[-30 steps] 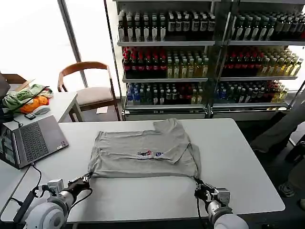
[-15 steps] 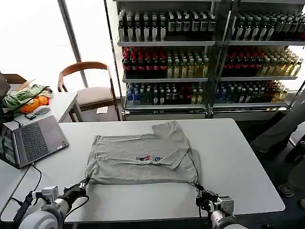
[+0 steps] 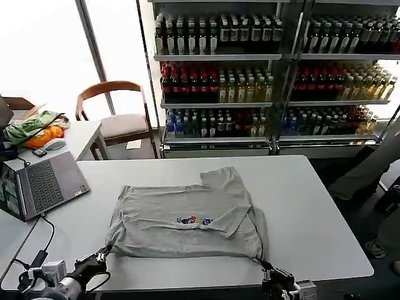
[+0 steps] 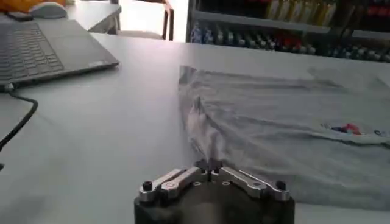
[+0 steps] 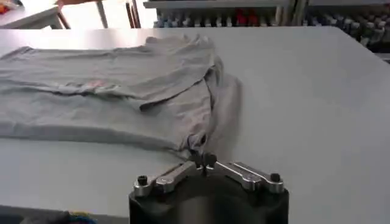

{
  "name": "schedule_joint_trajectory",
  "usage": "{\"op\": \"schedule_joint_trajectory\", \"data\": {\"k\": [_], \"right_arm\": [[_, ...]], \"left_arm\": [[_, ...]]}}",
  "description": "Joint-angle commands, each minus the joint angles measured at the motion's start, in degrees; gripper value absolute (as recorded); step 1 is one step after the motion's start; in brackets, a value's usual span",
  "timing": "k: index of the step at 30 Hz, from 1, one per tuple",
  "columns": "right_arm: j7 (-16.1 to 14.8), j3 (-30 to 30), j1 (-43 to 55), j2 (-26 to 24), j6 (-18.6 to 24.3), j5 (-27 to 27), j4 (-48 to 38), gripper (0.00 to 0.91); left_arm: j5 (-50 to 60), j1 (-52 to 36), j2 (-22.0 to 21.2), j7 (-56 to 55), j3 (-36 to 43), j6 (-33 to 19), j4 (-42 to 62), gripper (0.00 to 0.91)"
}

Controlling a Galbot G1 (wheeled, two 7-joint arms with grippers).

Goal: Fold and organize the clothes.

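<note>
**Both grippers pinch the near corners of a limp grey shirt**

The grey shirt [image 3: 187,215] lies partly folded at the middle of the white table [image 3: 312,206], with a sleeve flap turned up toward 12 o'clock and its small printed graphic [image 3: 194,220] facing up. The left gripper [image 4: 210,165], at the table's near edge around 7 o'clock from the shirt, has its fingers closed on the shirt's near-left corner. The right gripper [image 5: 204,159], around 5 o'clock, is likewise clamped on the near-right corner.

The cloth looks thin, light and wholly limp: it puckers into ridges where each corner is pinched and sags between holds. It would likely slide easily on the smooth tabletop, so corner and hem grips with an even pull from both sides seem the safest, keeping the layers from bunching. A laptop [image 3: 44,184] sits at 9 o'clock, well apart.
</note>
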Motion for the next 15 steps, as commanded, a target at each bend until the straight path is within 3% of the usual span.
{"op": "schedule_joint_trajectory", "data": {"k": [1, 6, 7, 8, 9, 15], "right_arm": [[-0.22, 1.08, -5.58, -2.6, 0.23, -0.45, 3.3, 0.0], [-0.63, 1.69, -6.43, -3.13, 0.47, -0.46, 3.16, 0.0], [-0.77, 1.7, -6.4, -3.14, 0.47, -0.45, 3.07, 0.071], [-0.85, 1.68, -6.26, -3.21, 0.49, -0.45, 2.98, 0.453], [-0.75, 1.67, -6.11, -3.22, 0.48, -0.63, 2.93, 0.907], [-0.93, 1.84, -5.24, -3.34, -0.09, -0.88, 3.78, 0.907]], "left_arm": [[0.52, 13.67, -2.93, 0.37, -6.39, 0.04, -7.36, 0.0], [1.54, 14.93, -5.07, 0.23, -5.36, 0.04, -8.47, 0.01], [1.57, 14.93, -5.12, 0.27, -5.38, 0.04, -8.47, 0.01], [1.56, 14.91, -5.08, 0.22, -5.46, 0.04, -8.47, 0.222], [1.57, 14.86, -4.95, 0.16, -5.65, 0.05, -8.44, 0.907], [1.51, 14.34, -4.08, 0.04, -6.82, 0.12, -8.44, 0.907]]}}
